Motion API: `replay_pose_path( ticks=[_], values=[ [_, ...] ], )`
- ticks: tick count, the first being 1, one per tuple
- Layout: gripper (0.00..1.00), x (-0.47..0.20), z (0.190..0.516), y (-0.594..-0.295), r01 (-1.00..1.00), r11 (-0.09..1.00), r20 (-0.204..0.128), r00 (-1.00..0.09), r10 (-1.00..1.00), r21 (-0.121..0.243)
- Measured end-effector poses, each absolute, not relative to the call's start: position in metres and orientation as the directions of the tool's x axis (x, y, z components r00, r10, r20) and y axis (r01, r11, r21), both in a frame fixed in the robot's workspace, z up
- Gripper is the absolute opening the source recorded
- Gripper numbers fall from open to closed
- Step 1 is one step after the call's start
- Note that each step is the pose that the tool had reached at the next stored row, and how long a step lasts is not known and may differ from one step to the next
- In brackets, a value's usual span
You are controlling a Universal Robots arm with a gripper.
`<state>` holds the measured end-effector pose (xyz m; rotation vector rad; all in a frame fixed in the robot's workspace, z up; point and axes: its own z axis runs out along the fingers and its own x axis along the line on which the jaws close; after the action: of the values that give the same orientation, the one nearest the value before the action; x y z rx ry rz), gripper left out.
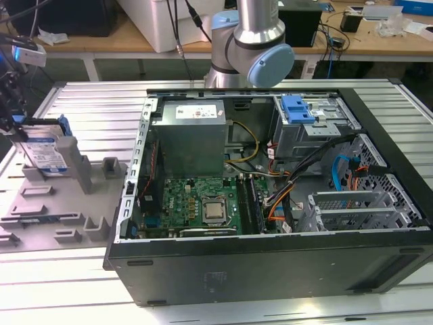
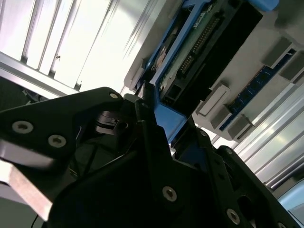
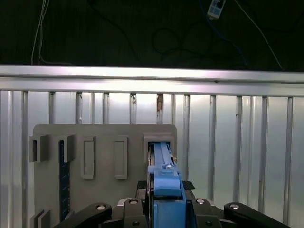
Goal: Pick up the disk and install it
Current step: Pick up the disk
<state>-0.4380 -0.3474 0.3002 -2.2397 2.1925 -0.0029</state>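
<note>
The disk [image 1: 46, 152] stands on its edge at the far left of the exterior view. It sits at a grey holder [image 1: 64, 206] on the silver table [image 1: 74, 95]. The hand [image 1: 17, 118] is closed on the disk from above. In both wrist views, the black fingers [image 3: 130, 209] press on the blue frame of the disk [image 3: 164, 161] [image 2: 199, 42]. The open computer box [image 1: 270, 264] lies in the middle, well apart from the disk. The arm [image 1: 250, 40] stands behind the box.
</note>
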Motion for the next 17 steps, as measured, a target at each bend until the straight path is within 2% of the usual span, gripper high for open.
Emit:
replay_pose_path(
  ticks=[5,17],
  values=[
    [0.37,-0.4380,0.3017,-0.3474,-1.000,-0.021,0.008,0.021,-1.000,-0.006],
    [0.37,-0.4380,0.3008,-0.3474,-1.000,-0.021,0.009,0.021,-1.000,-0.006]
  ],
)
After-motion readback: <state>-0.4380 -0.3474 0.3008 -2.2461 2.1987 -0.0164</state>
